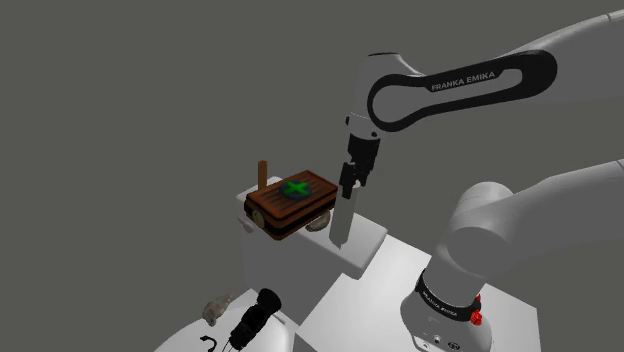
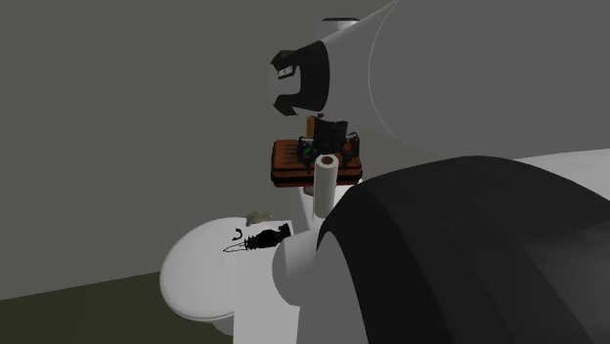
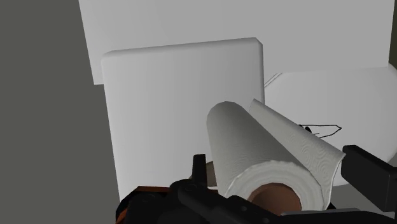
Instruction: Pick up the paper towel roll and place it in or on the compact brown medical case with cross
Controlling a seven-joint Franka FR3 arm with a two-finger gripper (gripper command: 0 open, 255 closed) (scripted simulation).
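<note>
The paper towel roll [image 1: 340, 220] is a pale grey-white roll with a brown core, standing upright beside the brown case [image 1: 292, 199] with a green cross on its lid. My gripper [image 1: 349, 183] is open around the roll's upper end. The roll's lower end is at the white tank top [image 1: 367, 240]; I cannot tell whether it touches. In the second exterior view the roll [image 2: 326, 184] stands in front of the case [image 2: 289, 160] under the gripper [image 2: 328, 133]. In the wrist view the roll [image 3: 267, 156] sits between the fingers [image 3: 368, 173], with a loose sheet flap and the case's edge [image 3: 147, 196] beside it.
A brown stick [image 1: 263, 175] rises behind the case. Below the tank lies a white rounded lid [image 1: 205, 335] with a black tool [image 1: 254, 318] and a small grey object [image 1: 215, 309] on or near it. The arm's base [image 1: 450, 300] stands at the shoulder view's lower right.
</note>
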